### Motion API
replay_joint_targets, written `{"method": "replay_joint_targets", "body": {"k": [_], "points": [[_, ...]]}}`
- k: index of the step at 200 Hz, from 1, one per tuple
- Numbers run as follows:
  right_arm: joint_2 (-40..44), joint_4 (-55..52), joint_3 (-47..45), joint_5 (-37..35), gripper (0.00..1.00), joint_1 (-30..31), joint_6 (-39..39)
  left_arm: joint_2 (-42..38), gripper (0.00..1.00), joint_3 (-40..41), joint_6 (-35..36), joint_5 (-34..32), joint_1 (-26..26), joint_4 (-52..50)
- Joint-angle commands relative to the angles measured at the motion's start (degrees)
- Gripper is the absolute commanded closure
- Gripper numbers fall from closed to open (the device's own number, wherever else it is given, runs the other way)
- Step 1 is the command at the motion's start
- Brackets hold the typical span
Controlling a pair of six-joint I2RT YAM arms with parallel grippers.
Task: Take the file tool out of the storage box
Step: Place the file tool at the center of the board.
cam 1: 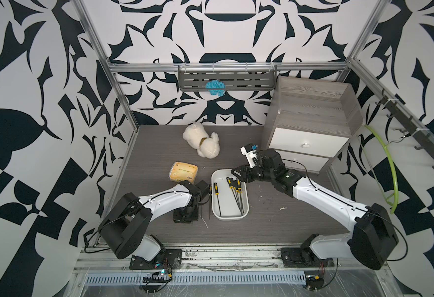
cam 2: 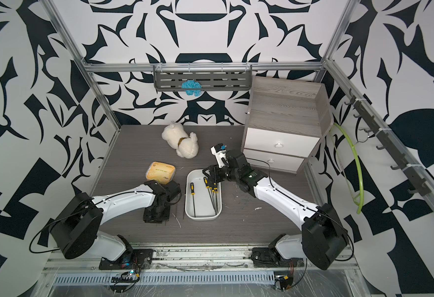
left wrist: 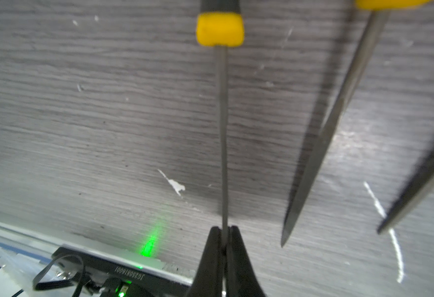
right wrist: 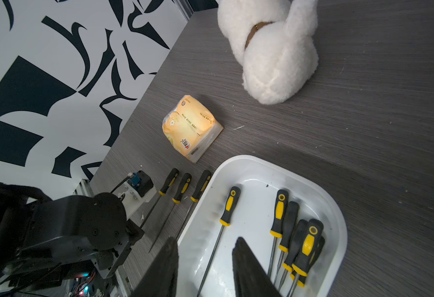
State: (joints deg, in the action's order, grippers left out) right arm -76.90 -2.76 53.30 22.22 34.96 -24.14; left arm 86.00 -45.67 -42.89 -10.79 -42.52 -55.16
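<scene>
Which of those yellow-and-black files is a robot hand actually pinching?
The file farthest from the storage box among three on the table: the left gripper is shut on its shaft, while the other two lie free.

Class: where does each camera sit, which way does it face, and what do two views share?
Both top views: high over the front, facing down and back at the storage box; left arm and right arm show.
Left wrist: looks along the left gripper, shut on a file, at the tabletop.
Right wrist: looks past the open right gripper into the box; left arm shows.
Shared: both wrist views show the files outside the box.
</scene>
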Motion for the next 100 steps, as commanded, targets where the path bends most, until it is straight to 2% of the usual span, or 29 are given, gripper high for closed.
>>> {"method": "replay_joint_targets", "body": {"k": [1,54,73,100], "points": [[0.49,0.75,2.51,-0.42,0.60,-0.05,0.84,2.07,1.00,-1.97,1.96,1.06,0.34,-1.81],[-4.57,-0.37,4.72,2.57,0.60,0.02,-0.37,4.20,1.00,-2.40,2.11,0.95,0.51,-1.97],[-6.76,-0.50,5.56,4.24,0.60,0.00,-0.93,4.30,0.90,-2.41,2.03,0.59,0.60,-2.04],[-9.66,-1.59,6.95,5.59,0.60,0.39,-1.22,4.26,0.86,-2.41,1.97,0.15,0.69,-2.12]]}}
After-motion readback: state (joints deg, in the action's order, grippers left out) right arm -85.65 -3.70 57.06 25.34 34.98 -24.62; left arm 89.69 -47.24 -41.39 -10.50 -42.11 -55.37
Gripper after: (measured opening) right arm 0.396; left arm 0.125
